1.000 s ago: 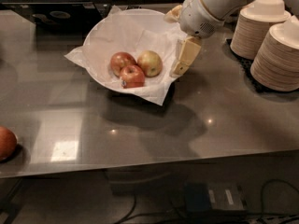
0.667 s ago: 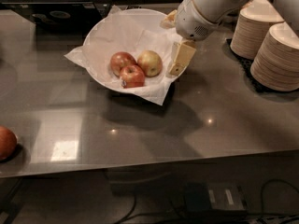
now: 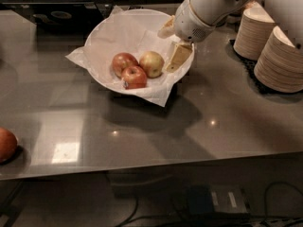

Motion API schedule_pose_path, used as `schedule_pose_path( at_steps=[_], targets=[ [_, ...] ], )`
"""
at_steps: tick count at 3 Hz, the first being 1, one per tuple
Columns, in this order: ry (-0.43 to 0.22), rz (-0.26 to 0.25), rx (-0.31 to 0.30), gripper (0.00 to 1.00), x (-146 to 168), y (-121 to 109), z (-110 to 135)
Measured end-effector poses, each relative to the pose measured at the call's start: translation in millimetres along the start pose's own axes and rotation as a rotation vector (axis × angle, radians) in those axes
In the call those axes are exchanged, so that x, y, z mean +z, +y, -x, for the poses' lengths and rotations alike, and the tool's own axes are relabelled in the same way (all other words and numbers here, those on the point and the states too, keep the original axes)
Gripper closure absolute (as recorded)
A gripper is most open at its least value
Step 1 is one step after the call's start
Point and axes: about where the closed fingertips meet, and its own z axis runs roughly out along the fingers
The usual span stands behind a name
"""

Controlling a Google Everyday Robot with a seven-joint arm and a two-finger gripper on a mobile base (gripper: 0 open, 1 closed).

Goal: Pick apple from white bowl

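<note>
The white bowl [image 3: 106,34], lined with crinkled white paper, stands at the back middle of the grey counter. The apple [image 3: 152,64], pale yellow-green with a blush, lies in the bowl, to the right of two darker red apples [image 3: 124,63] [image 3: 134,77] and touching them. My gripper [image 3: 173,42] hangs over the bowl's right rim, just right of the pale apple and not touching it. It is open and empty. One beige finger [image 3: 179,56] points down inside the rim; the other [image 3: 166,28] is farther back.
Two stacks of beige paper bowls [image 3: 280,60] [image 3: 253,32] stand on a black mat at the right, close to my arm. An orange-red fruit [image 3: 5,144] lies at the far left near the counter's front edge [image 3: 151,167].
My gripper has moved a little left, from beside the bowl's right rim to over it, closer to the pale apple. The apples and the bowl have not moved.
</note>
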Motion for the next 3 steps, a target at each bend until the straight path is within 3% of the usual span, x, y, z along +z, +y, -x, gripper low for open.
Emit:
schedule_pose_path(
  at_steps=[1,3],
  targets=[
    [-0.005,0.015,0.004,0.35,9.7,-3.6,-2.6],
    [-0.021,0.054,0.004,0.38,31.4,-9.4,-3.3]
  ],
)
